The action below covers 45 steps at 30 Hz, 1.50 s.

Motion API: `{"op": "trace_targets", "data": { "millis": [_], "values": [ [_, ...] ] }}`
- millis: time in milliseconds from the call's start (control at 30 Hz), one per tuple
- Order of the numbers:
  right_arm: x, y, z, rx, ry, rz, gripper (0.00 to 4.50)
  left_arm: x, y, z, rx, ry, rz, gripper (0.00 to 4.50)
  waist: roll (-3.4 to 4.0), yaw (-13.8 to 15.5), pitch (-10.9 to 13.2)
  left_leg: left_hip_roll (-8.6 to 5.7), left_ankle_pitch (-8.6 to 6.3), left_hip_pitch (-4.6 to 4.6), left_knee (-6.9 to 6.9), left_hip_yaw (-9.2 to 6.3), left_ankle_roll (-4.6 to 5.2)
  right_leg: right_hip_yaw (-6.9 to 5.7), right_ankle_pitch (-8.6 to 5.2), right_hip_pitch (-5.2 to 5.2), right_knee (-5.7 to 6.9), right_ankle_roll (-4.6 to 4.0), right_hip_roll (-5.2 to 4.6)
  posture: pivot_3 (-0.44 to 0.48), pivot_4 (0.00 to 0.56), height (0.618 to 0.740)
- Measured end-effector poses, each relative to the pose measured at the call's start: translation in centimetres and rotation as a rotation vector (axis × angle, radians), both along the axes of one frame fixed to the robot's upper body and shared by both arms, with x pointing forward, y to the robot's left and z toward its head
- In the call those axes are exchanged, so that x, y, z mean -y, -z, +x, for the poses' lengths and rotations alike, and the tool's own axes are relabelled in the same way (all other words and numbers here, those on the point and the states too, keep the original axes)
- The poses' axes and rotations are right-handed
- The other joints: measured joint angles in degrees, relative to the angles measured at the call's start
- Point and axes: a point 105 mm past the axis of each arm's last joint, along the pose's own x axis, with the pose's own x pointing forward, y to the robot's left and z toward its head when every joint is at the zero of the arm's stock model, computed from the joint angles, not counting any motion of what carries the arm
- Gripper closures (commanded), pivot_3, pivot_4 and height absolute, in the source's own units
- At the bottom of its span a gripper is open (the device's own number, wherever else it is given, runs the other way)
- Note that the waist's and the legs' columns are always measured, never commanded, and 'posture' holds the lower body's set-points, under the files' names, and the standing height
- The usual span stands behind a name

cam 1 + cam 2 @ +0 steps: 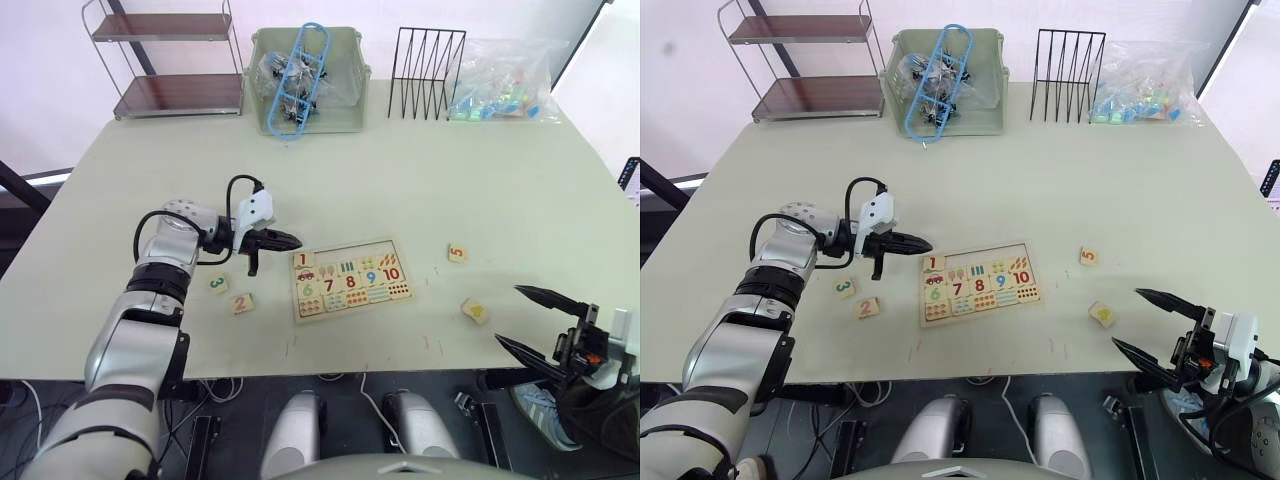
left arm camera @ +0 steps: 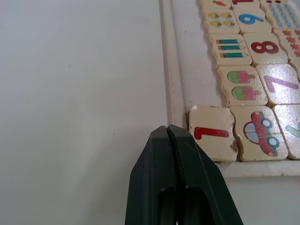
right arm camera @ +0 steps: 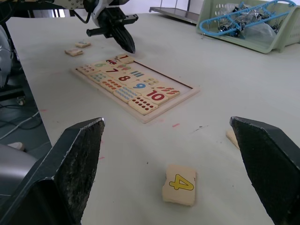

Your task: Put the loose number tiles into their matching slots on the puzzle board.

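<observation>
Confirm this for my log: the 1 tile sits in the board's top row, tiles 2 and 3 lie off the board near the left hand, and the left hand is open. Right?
Not quite. The left hand is shut, its fingers pressed together in the left wrist view. The rest holds: the 1 tile sits in the puzzle board's top row, and the 2 tile and 3 tile lie off the board near that hand.

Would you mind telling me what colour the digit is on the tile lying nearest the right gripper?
Yellow: the 4 tile, best seen in the right wrist view.
</observation>
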Motion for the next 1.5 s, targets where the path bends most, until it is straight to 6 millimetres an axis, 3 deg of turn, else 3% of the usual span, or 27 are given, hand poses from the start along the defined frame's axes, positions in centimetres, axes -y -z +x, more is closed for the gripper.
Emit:
{"op": "trace_targets", "data": {
  "millis": [1300, 1500],
  "values": [
    [0.04, -0.03, -0.05, 0.010, 0.005, -0.003, 0.00, -0.02, 0.63, -0.53, -0.018, 0.051, 0.031, 4.48, 0.00, -0.01, 0.00, 0.00, 0.00, 0.00, 0.00, 0.00, 0.00, 0.00, 0.00, 0.00, 0.00, 0.00, 0.00, 0.000, 0.150, 0.740],
    [0.01, -0.09, -0.03, 0.010, 0.011, -0.002, 0.00, -0.43, 0.34, 0.13, 0.012, -0.013, 0.009, 4.48, 0.00, -0.01, 0.00, 0.01, 0.00, 0.00, 0.00, -0.01, 0.00, -0.01, 0.00, 0.00, 0.00, 0.00, 0.00, 0.000, 0.150, 0.740]
  ]
}}
